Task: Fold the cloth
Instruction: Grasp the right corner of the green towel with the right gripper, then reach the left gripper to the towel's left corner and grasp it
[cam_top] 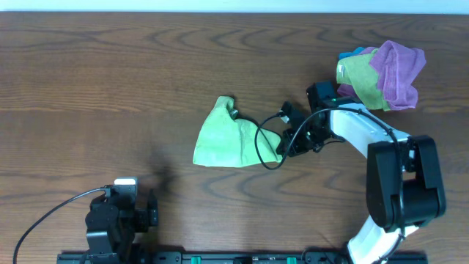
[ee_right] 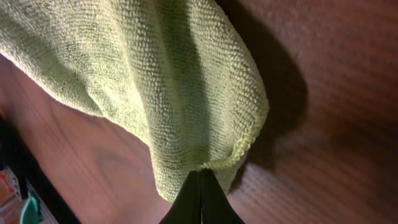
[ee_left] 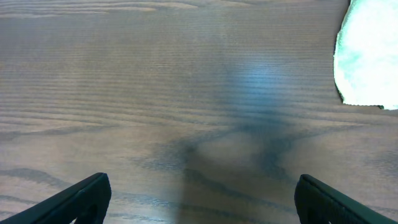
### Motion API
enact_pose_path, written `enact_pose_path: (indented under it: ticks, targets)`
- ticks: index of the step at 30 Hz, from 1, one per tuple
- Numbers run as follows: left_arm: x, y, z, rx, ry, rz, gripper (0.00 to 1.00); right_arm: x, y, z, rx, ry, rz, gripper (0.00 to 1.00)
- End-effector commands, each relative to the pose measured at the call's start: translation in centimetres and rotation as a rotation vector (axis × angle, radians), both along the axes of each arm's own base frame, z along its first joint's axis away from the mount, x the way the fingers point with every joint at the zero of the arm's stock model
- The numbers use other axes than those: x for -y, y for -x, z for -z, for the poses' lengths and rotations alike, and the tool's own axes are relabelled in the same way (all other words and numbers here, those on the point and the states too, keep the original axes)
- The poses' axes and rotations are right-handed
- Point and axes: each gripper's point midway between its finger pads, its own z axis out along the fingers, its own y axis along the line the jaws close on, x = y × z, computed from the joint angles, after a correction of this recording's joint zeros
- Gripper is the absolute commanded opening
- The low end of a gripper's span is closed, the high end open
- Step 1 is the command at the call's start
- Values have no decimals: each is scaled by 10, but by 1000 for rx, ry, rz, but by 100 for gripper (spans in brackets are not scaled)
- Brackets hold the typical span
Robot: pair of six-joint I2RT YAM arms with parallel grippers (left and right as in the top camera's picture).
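The light lime-green cloth (cam_top: 229, 136) lies rumpled at the table's middle, roughly triangular. My right gripper (cam_top: 284, 144) is at its right corner, shut on the cloth's hemmed edge (ee_right: 186, 93), which hangs from the pinched fingertips (ee_right: 200, 177) slightly above the wood. A corner of the cloth (ee_left: 368, 53) shows at the upper right of the left wrist view. My left gripper (ee_left: 199, 199) is open and empty, low over bare wood near the front left edge of the table.
A bunch of purple (cam_top: 398, 73) and duller olive-green (cam_top: 360, 75) cloths lies at the back right, just behind my right arm. A black cable (cam_top: 265, 143) loops over the cloth's right part.
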Motion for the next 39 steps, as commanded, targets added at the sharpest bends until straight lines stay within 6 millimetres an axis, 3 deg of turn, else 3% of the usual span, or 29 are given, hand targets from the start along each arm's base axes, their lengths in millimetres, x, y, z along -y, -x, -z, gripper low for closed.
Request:
enact_pose_path:
  ticks: [1,6,12,15,23,30,35,39]
  targets:
    - [-4,6,17,-57,-34,-5,95,-5,0,-21,32,-27,13,1]
    - [0,-6,3,20,-14,15,96,-5,-4,-55,109,-44,48,1]
    - [36,-27,-31,179,184,130,95,-1,-10,-88,218,-36,75,1]
    - [52,-35,-49,226,347,146,96,0,-10,-91,234,-29,76,1]
    - [75,-49,-59,46,577,142,95,1,-14,-91,239,-22,98,1]
    - [111,-83,-98,-46,749,332,96,1,-14,-91,225,-22,115,1]
    - [115,-107,-87,-150,943,204,96,2,-10,-90,209,-18,114,1]
    - [114,-118,-65,-263,1050,74,96,2,-9,-90,202,-17,115,1]
